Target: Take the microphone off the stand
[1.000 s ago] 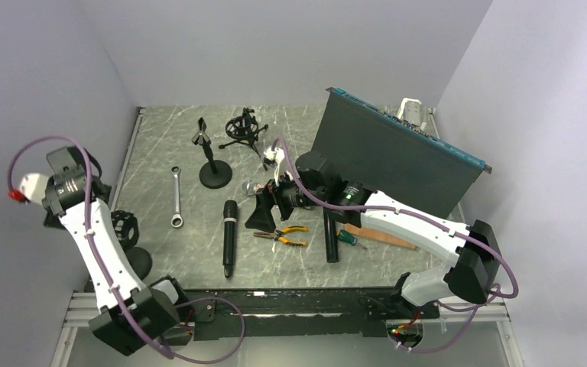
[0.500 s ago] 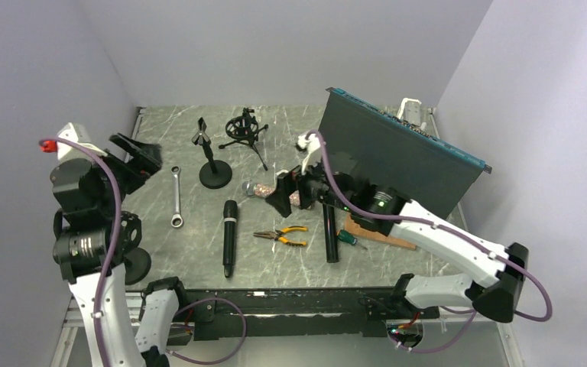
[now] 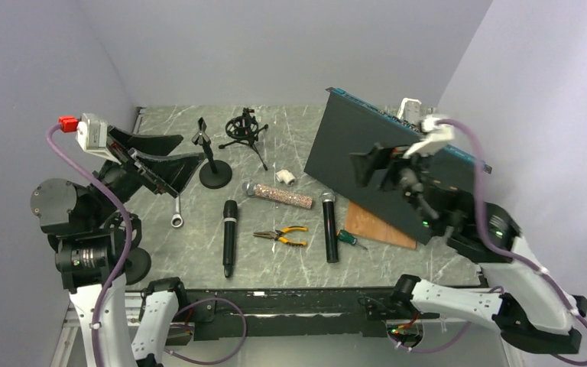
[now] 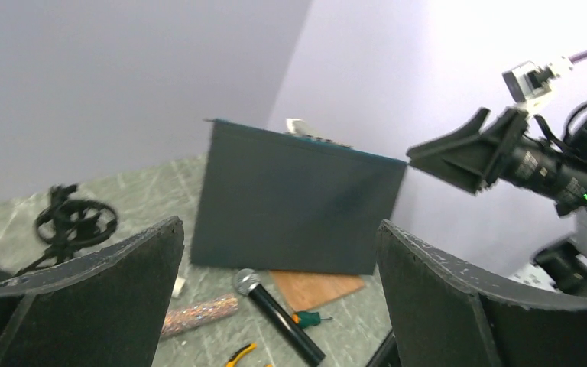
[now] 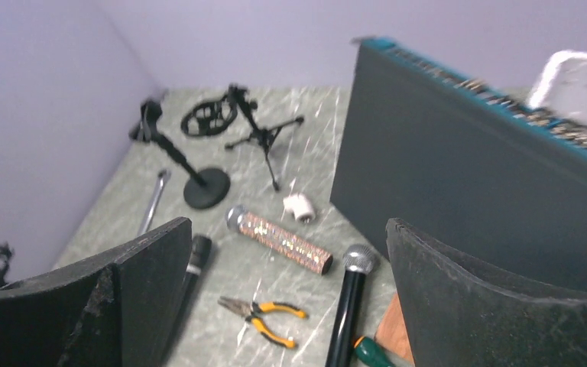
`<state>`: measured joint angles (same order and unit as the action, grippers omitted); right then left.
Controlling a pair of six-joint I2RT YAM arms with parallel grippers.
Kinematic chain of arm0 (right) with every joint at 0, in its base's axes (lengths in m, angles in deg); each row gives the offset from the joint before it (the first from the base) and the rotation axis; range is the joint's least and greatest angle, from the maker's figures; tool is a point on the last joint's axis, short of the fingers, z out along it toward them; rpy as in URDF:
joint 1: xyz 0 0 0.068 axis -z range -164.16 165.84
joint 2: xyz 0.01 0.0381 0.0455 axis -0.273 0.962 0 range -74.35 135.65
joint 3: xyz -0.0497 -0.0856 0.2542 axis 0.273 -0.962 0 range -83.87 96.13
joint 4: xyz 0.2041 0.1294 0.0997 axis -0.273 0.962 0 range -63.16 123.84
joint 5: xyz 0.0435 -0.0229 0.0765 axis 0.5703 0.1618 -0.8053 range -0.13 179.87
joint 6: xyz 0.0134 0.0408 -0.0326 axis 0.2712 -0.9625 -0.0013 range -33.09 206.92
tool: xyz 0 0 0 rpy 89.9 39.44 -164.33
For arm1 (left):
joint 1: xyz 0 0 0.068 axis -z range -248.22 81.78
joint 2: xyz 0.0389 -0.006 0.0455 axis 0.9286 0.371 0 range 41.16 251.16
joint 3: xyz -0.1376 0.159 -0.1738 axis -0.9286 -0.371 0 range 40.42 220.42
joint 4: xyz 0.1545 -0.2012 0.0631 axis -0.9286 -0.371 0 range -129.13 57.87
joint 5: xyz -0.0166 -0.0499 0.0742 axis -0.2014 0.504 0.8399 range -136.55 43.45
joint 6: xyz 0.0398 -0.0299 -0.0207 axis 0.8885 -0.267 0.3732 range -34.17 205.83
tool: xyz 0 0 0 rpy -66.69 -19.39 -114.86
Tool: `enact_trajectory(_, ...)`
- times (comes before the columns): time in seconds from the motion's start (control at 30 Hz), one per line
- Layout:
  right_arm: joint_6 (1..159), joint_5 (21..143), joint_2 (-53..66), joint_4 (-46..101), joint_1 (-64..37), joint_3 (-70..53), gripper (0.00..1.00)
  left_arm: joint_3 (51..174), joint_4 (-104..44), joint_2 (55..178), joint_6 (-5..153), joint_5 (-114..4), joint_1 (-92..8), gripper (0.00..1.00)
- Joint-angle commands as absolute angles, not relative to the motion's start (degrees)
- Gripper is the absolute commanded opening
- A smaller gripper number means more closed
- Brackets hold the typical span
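Observation:
Three microphones lie flat on the marble table: a glitter-bodied microphone (image 3: 279,196) (image 5: 279,238), a black microphone with a silver head (image 3: 329,229) (image 4: 275,310), and an all-black microphone (image 3: 229,238). The round-base stand (image 3: 214,174) (image 5: 199,183) and the tripod stand (image 3: 244,128) with its ring mount hold nothing. My left gripper (image 3: 191,147) (image 4: 280,229) hangs open, high over the table's left side. Raised in front of the dark panel, my right gripper (image 3: 355,170) (image 5: 288,229) is open and holds nothing.
A dark panel (image 3: 390,164) with a teal edge leans at the back right over a wooden board (image 3: 378,229). Yellow-handled pliers (image 3: 283,235), a wrench (image 3: 176,199), a green screwdriver (image 3: 349,238) and a white fitting (image 3: 285,177) lie among the microphones. Walls close three sides.
The right gripper rose and drew back to the right, uncovering the glitter microphone on the table. The left gripper opened wider and swung up toward the middle.

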<state>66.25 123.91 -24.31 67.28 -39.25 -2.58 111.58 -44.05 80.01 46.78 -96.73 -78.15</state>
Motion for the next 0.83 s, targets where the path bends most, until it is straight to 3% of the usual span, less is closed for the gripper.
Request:
enact_trajectory(0.0, 66.9, 133.3, -28.1, 72.2, -39.3, 2.1, 1.00, 117.3, -38.0, 82.1, 45.4, -102.2, -74.7, 0.98)
enact_trajectory(0.37, 69.3, 134.9, -31.0, 72.4, -39.3, 6.6, 1.00, 127.2, -49.5, 88.7, 56.6, -88.0, -57.5, 0.95)
enact_trajectory(0.73, 71.9, 135.0, -36.6, 66.7, -39.3, 2.5, 1.00, 126.6, -52.2, 90.2, 59.2, -84.4, -53.8, 0.95)
enact_trajectory(0.8, 69.9, 138.3, -34.1, 71.7, -39.2, 6.3, 1.00, 126.9, -53.6, 90.2, 60.2, -83.4, -53.8, 0.95)
